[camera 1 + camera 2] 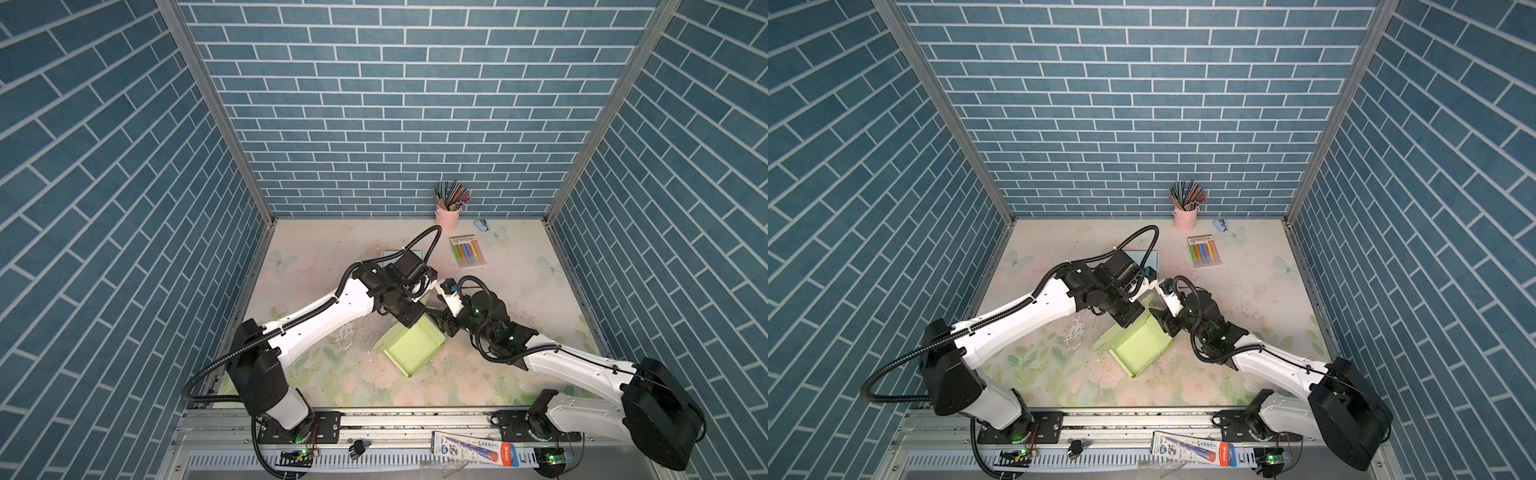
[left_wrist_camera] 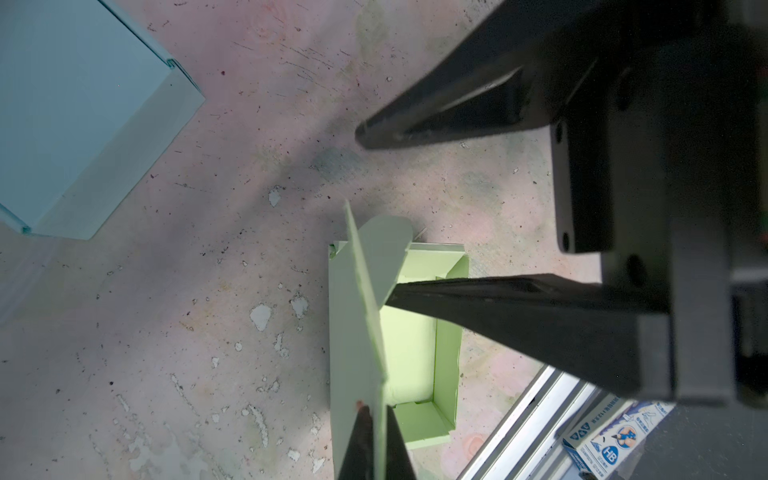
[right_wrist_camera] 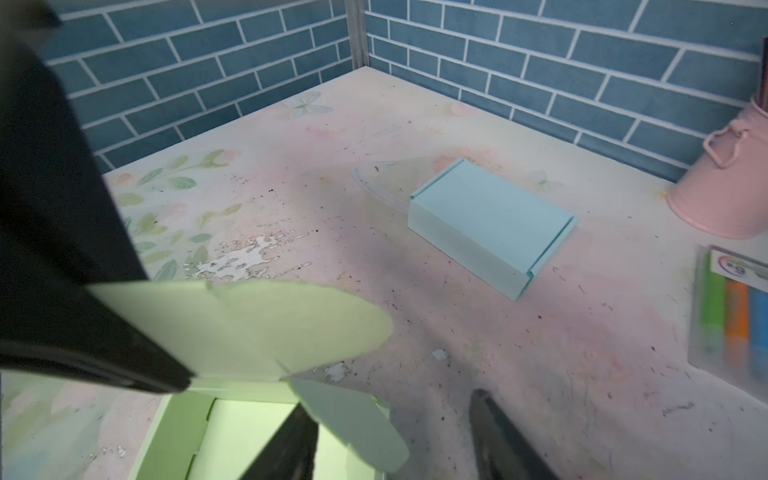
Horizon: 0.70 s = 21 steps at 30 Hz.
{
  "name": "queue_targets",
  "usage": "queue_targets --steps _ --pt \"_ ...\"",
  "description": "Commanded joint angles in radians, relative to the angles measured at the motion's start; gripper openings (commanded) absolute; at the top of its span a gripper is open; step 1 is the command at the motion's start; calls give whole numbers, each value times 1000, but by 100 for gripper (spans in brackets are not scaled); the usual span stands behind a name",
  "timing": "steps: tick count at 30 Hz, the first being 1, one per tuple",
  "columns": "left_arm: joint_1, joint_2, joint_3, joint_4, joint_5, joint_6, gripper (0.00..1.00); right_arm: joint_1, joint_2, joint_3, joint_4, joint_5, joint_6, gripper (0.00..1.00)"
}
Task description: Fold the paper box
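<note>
Down at the bottom edge of a top view, right of middle, a pack of pencils (image 1: 473, 451) lies on the metal rail (image 1: 374, 424). Just above it the floral counter (image 1: 332, 374) begins, and there's the green paper box (image 1: 415, 349), a little below the middle of the frame, sitting askew as an open tray with low walls. Both arms meet over its far corner.

The left end effector (image 2: 376, 409) is pressed together on the lid (image 2: 361, 311), pinching that upright panel by its edge. The left wrist view shows the sheet running straight between the two fingertips. The right end effector (image 3: 390, 401) is spread wide and grips nothing. One finger (image 2: 498, 307) reaches over the tray and its tip touches a rounded flap (image 2: 388, 249) that bends off the lid, while the other finger (image 2: 436, 112) hangs over bare counter.

Past the arms, a shut pale blue box (image 3: 490, 224) lies flat. In both top views it peeks out just below the middle of the frame, mostly hidden by the left arm. Farther back, right of centre, a pack of coloured markers (image 1: 466, 250) lies flat. Then a pink bucket (image 1: 448, 218) bristling with pencils stands against the back wall, and just right of it sits a small blue-and-white thing (image 1: 482, 225), too small to name. Blue brick walls (image 1: 374, 104) close three sides.
</note>
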Motion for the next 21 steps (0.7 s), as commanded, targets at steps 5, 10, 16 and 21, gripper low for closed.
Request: queue_targets --steps 5,10,16,21 --pt "-7 6 22 -3 3 31 0 -4 35 30 32 -161 -76 42" --pt "-6 10 23 -1 -2 35 0 -5 24 23 29 -183 -93 32" --pt "-8 11 18 12 -9 30 0 -4 23 21 7 -161 -113 16" --pt "-3 -5 -6 43 -22 25 0 -4 13 8 -1 -112 -123 6"
